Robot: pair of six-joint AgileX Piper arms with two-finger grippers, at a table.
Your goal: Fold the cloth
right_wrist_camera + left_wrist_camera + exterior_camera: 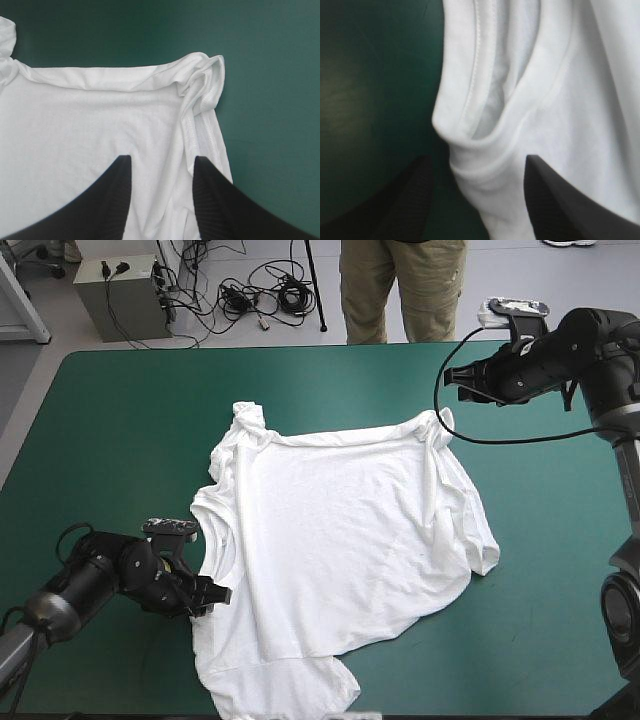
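Observation:
The white T-shirt (340, 540) lies spread on the teal-green cover, with bunched corners at the far left (248, 418) and far right (438, 428). My left gripper (212, 592) sits low at the shirt's left edge, open. In the left wrist view a folded, hemmed edge of the T-shirt (485, 125) runs between the fingers of the left gripper (477, 167). My right gripper (456, 380) hovers beyond the far right corner, open. In the right wrist view the right gripper (161, 160) stands over the T-shirt (90, 125), with the bunched corner (205, 82) ahead of it.
Teal-green cover (120, 420) shows on all sides of the shirt, widest at the far left and the right (560, 540). The shirt's near hem (290, 690) reaches almost to the table's front edge.

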